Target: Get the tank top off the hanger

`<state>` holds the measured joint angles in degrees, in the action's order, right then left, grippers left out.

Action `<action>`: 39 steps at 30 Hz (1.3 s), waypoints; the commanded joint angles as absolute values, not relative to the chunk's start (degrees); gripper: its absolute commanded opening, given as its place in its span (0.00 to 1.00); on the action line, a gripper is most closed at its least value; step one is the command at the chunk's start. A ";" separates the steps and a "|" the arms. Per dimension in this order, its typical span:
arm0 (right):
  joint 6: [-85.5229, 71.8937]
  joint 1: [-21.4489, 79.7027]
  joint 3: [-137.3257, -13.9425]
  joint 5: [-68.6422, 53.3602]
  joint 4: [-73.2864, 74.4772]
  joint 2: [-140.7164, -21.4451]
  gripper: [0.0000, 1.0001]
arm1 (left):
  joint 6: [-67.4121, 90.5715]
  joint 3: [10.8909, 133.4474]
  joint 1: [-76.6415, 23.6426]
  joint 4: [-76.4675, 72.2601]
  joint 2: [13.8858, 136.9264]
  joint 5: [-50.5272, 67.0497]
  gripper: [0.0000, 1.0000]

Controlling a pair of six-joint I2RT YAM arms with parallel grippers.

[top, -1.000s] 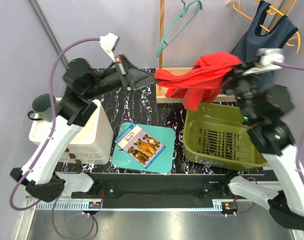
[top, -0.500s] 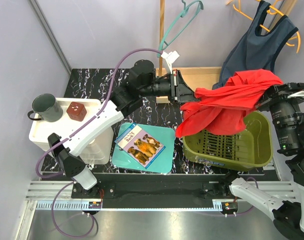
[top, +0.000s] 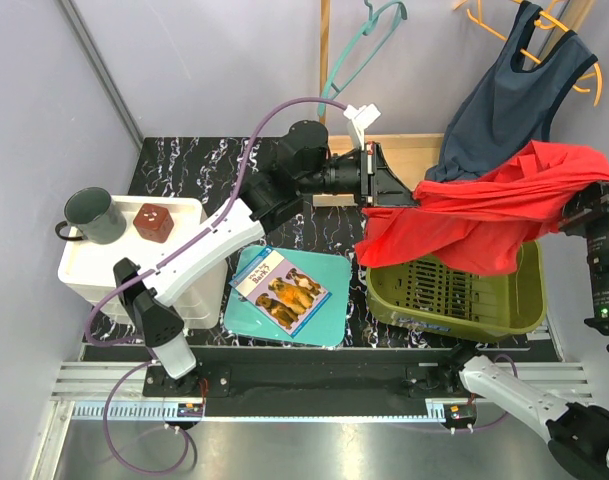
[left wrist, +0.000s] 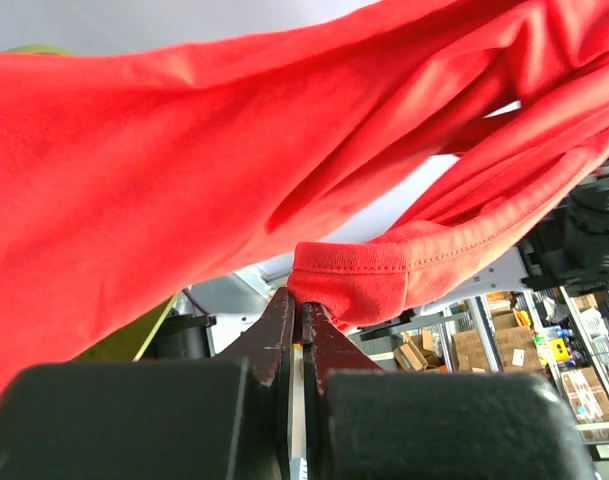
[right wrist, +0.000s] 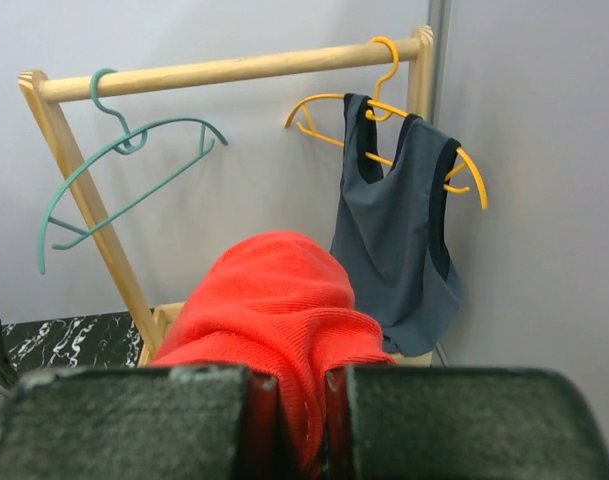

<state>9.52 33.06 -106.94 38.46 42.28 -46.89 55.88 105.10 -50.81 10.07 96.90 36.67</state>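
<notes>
Red cotton-looking tank top [top: 474, 215] is off any hanger and strung out in the air above the green basket [top: 452, 322], well clear of the bare teal hanger [right wrist: 179, 122] up on the rail [right wrist: 234, 68]. It hangs like light, floppy jersey that'll sag and bunch wherever it isn't held, so I'd say the stitched hem [left wrist: 384, 268] is the bit to grab. Left hand [left wrist: 301, 305] is pressed together on a fold of that hem, and right hand [right wrist: 302, 395] is clamped on a bunched wad at the other end.
</notes>
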 commanded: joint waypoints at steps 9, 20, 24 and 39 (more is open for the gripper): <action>5.36 33.31 -94.66 45.96 41.57 -39.81 0.00 | 54.58 107.49 -50.62 13.44 100.81 38.15 0.00; 14.40 33.31 -100.28 56.25 42.01 -39.03 0.00 | 54.14 107.93 -50.54 14.94 102.48 38.23 0.00; 15.29 33.31 -101.95 56.07 43.15 -37.97 0.00 | 54.49 108.28 -50.62 14.94 103.00 38.58 0.00; 15.91 33.31 -98.00 57.83 46.14 -34.98 0.00 | 55.11 109.51 -51.85 15.21 104.41 38.59 0.00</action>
